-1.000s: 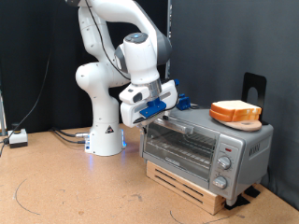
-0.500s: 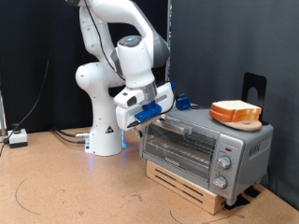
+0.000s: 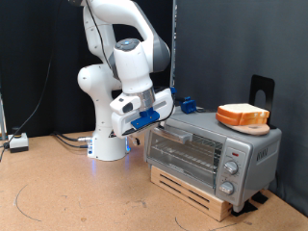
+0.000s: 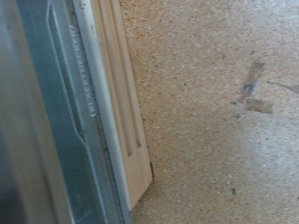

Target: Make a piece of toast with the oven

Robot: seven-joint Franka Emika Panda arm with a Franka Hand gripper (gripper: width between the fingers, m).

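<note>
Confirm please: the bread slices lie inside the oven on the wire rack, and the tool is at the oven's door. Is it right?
Not quite. The bread slices lie on top of the oven, not inside on the rack, as the exterior view shows. The tool is indeed at the oven's door.

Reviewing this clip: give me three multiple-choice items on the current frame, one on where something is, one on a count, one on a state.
1. Where is the bread?
A. on top of the oven
B. on the oven's inner rack
C. on the floor

2. How many knobs show on the oven's front panel?
A. one
B. two
C. five

3. How does the oven door stand?
A. fully dropped open
B. removed
C. slightly ajar at its top edge

Answers:
1 A: the bread lies on the roof of the oven.
2 B: two knobs stack along its right-hand panel in the exterior view.
3 C: the gripper is at the door's top corner, and the glass tilts outward there.
</note>
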